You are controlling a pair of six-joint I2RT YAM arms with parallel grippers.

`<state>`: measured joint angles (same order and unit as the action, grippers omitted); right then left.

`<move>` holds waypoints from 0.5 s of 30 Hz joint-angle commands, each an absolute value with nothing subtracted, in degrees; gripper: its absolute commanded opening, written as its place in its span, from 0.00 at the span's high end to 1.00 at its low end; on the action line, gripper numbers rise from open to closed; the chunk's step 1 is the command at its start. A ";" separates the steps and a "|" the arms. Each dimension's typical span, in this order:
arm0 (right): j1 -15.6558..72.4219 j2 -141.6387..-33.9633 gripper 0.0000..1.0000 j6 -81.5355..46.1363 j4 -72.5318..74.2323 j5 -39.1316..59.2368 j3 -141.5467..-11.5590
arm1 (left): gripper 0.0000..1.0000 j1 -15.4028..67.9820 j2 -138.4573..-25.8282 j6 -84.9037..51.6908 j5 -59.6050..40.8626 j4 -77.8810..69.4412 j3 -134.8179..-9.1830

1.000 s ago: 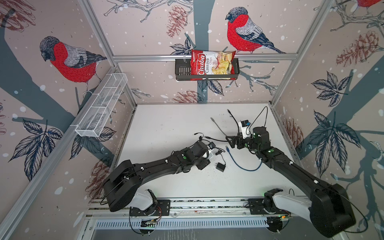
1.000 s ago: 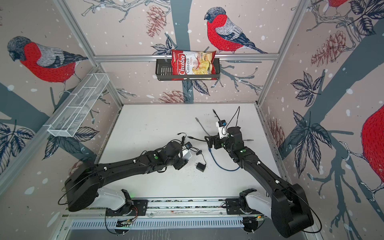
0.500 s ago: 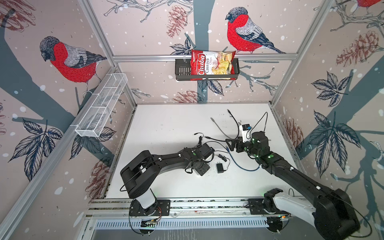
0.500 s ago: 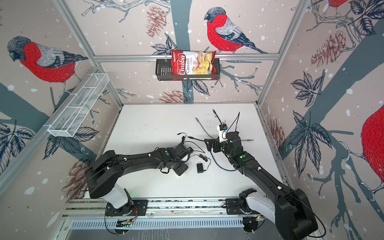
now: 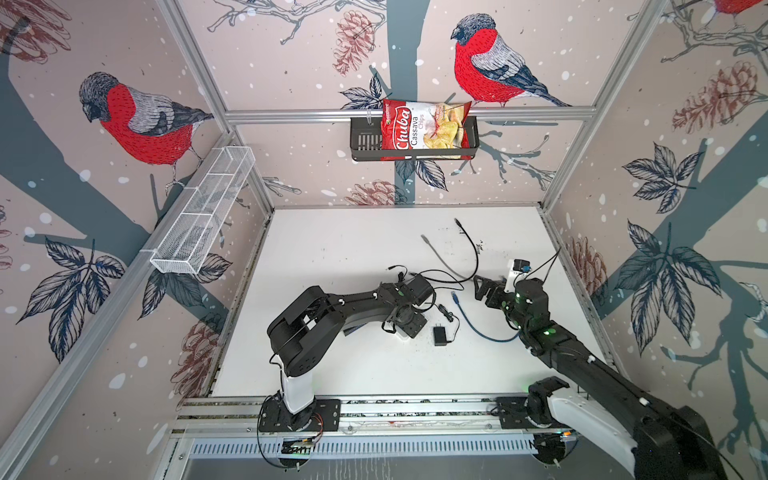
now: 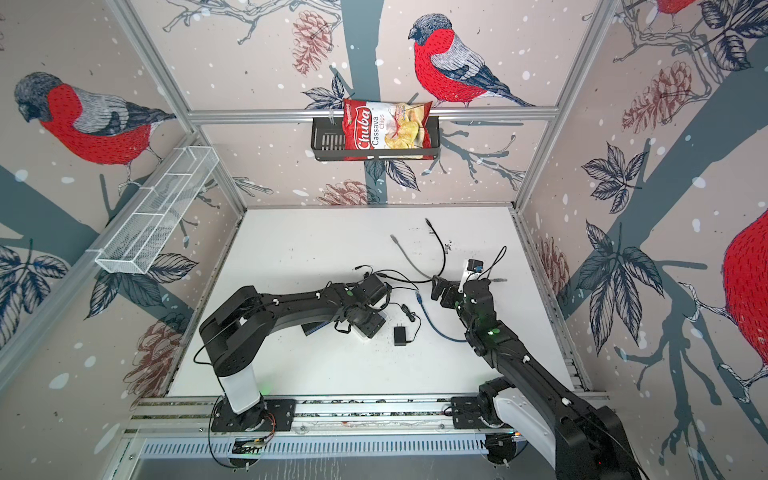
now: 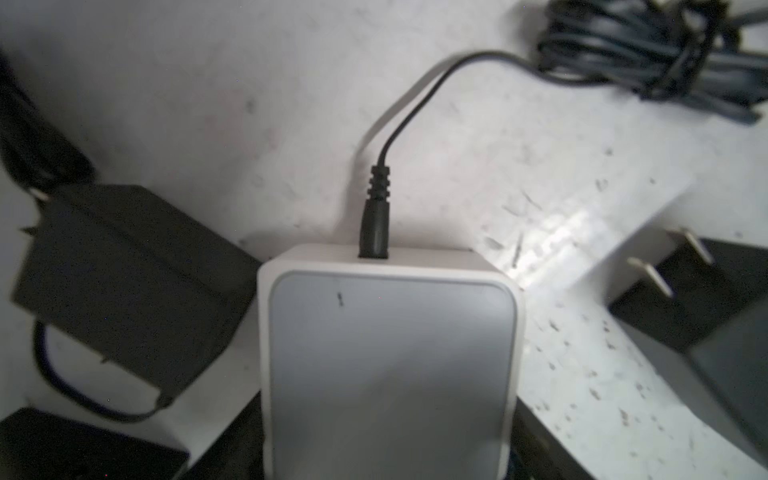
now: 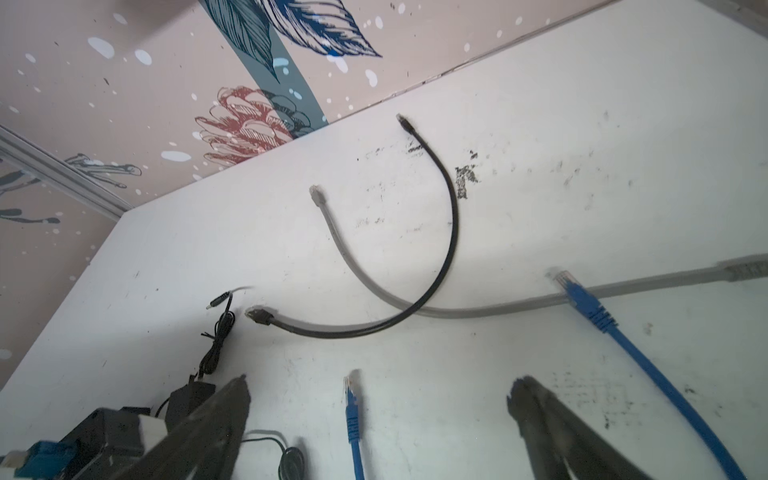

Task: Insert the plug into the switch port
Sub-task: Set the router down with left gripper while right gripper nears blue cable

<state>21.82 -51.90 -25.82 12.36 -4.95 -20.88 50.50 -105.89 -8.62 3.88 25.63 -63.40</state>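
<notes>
My left gripper (image 7: 388, 436) is shut on the white switch (image 7: 388, 353), with a dark finger on each side of it. A black barrel plug (image 7: 375, 232) stands with its tip in a port on the switch's far edge. In both top views that gripper (image 5: 406, 323) (image 6: 366, 323) is low over the table's middle. My right gripper (image 8: 380, 384) hangs open above the table, and a blue cable's plug (image 8: 352, 399) lies on the surface between its fingers. In both top views the right gripper (image 5: 484, 289) (image 6: 440, 291) is just right of that blue plug (image 5: 454, 296).
A black power adapter (image 5: 440, 335) (image 7: 706, 299) with bare prongs lies right of the switch, and another black block (image 7: 124, 282) lies on its other side. A black cable (image 8: 449, 249), a grey cable (image 8: 345, 249) and the blue cable's other plug (image 8: 582, 299) lie further back.
The left arm's elbow has risen and folded in toward the middle, and its gripper with the switch came down to the table. The right gripper drifted a little forward, still open.
</notes>
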 commanded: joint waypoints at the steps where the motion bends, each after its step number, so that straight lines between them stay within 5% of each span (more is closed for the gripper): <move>1: 21.88 -52.02 0.02 -25.93 13.16 -8.05 -21.97 | 0.67 48.05 -107.98 -9.28 6.57 29.25 -63.23; 15: 24.09 -63.82 0.01 -19.54 9.78 -5.60 -27.42 | 0.65 39.93 -107.44 -4.64 8.56 28.05 -61.75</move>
<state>23.68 -62.41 -21.76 10.79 -5.50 -26.26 41.19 -106.76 -7.11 4.21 21.34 -63.11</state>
